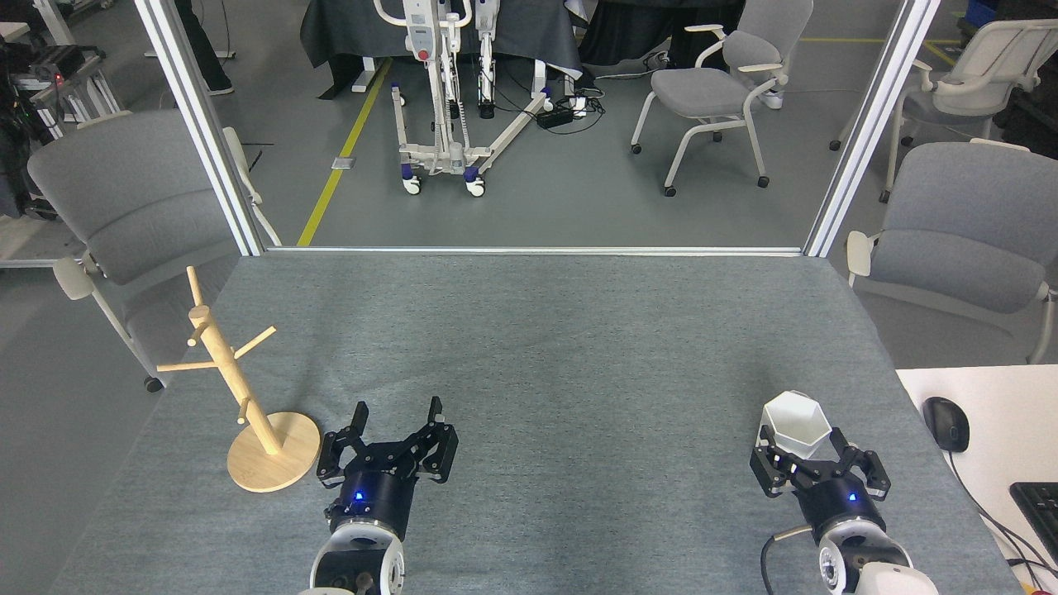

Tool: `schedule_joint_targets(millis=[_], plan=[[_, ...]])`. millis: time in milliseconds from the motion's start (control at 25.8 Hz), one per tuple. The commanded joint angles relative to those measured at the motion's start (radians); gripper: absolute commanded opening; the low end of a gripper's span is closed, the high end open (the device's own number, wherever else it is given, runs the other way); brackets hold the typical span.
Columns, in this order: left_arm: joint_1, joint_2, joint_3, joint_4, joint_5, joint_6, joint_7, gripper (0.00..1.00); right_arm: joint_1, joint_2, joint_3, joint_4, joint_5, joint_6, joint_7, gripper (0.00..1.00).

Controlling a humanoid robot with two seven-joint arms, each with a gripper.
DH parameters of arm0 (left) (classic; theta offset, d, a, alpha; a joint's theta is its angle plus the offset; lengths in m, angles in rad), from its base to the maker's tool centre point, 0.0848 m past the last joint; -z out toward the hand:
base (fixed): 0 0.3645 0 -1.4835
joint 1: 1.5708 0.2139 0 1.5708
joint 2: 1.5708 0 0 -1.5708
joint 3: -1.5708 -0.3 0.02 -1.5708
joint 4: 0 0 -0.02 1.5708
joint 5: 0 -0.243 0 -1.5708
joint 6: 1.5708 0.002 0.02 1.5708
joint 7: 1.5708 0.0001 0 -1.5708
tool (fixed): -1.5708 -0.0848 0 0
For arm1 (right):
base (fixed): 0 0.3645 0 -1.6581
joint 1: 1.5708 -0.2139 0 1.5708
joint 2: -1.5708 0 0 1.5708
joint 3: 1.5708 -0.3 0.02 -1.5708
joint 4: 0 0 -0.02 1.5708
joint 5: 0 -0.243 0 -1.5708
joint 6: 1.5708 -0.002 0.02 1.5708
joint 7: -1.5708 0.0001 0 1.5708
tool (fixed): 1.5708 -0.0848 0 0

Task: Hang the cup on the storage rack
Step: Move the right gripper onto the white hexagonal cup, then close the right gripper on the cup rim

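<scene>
Grey table (545, 347): cup (795, 425) framed by right gripper (806, 450), jaws wide, unclosed. Grasp pending; closure needed, then carry to rack (240, 397). Left gripper (395, 424) wide, empty, beside rack.

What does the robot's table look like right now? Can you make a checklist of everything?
Surface: grey felt table, flat.
Job's things: white cup upright, near right; wooden storage rack upright, near left, pegs bare.
Clutter: nothing seen on the table.
Grippers: left pincer open, beside the rack's base; right pincer open around the cup's lower part.
Cables: one at the right wrist; mouse cord on the white side desk.
Surroundings: grey chairs, wheeled lift stand.
</scene>
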Motion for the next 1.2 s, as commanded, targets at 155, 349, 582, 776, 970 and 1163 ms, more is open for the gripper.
schedule_joint_targets(millis=[155, 349, 582, 776, 970, 1163], plan=[[-0.001, -0.001, 0.000, 0.012, 0.000, 0.000, 0.000, 0.99, -0.048, 0.001, 0.011, 0.054, 0.001, 0.004, 0.002, 0.99], [-0.001, -0.003, 0.000, 0.012, 0.000, 0.000, 0.000, 0.99, -0.075, 0.002, 0.012, 0.097, 0.005, 0.008, 0.000, 0.99], [-0.001, -0.003, 0.000, 0.013, 0.000, 0.000, 0.000, 0.99, -0.105, 0.004, 0.014, 0.135, 0.053, 0.045, -0.020, 0.99], [-0.001, -0.003, 0.000, 0.018, 0.000, 0.000, 0.000, 0.99, -0.106, 0.004, 0.014, 0.143, 0.053, 0.048, -0.032, 0.98], [-0.003, -0.003, 0.002, 0.018, 0.000, 0.000, 0.000, 0.99, -0.106, 0.008, 0.012, 0.149, 0.056, 0.050, -0.034, 0.89], [-0.003, -0.001, 0.002, 0.018, 0.000, 0.000, 0.000, 0.99, -0.106, 0.010, 0.012, 0.149, 0.084, 0.048, -0.034, 0.86]])
